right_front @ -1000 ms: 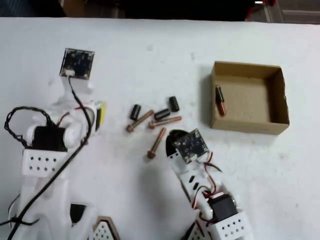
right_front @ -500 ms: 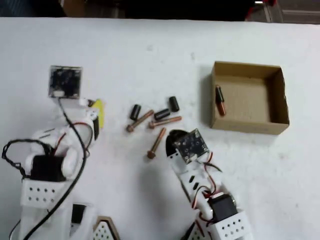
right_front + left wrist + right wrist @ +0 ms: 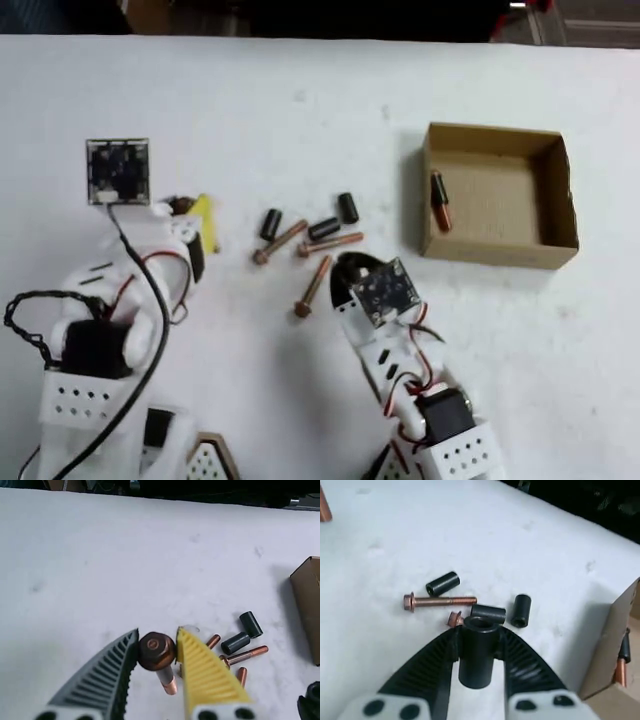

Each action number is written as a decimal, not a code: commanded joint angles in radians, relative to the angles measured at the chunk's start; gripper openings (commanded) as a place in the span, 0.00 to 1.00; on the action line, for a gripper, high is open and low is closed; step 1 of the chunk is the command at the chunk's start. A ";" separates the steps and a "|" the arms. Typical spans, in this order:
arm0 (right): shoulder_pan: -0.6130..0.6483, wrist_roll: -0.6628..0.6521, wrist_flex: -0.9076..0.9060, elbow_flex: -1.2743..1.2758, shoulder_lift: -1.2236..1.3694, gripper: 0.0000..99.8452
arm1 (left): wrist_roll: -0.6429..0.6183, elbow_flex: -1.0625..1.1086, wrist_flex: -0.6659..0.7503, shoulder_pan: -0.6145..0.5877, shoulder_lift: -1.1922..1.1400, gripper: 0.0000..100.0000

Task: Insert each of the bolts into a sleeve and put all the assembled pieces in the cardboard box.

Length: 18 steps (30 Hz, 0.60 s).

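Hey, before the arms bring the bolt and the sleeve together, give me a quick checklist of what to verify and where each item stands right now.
1. Bolt grip: left gripper is shut on the copper bolt, shank hanging free. Ok.
2. Sleeve grip: right gripper is shut on the black sleeve, open end up. Ok.
3. Bolt tip lined up over the sleeve's opening: the two grippers sit well apart in the high view. Not ok.
4. Sleeve bore unobstructed: cannot tell.
5. Room in the cardboard box: one assembled piece lies at one side. Ok.
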<state>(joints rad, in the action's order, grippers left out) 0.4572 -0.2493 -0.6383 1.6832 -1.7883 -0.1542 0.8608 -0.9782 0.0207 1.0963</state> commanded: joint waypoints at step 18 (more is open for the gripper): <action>0.160 0.150 0.297 0.008 -0.004 0.02 | -0.066 -0.183 0.037 0.084 0.028 0.03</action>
<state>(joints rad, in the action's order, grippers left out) 0.6030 -0.1082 -0.4035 1.6832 -1.7883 -0.2079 0.7656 -0.9782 0.0667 1.0978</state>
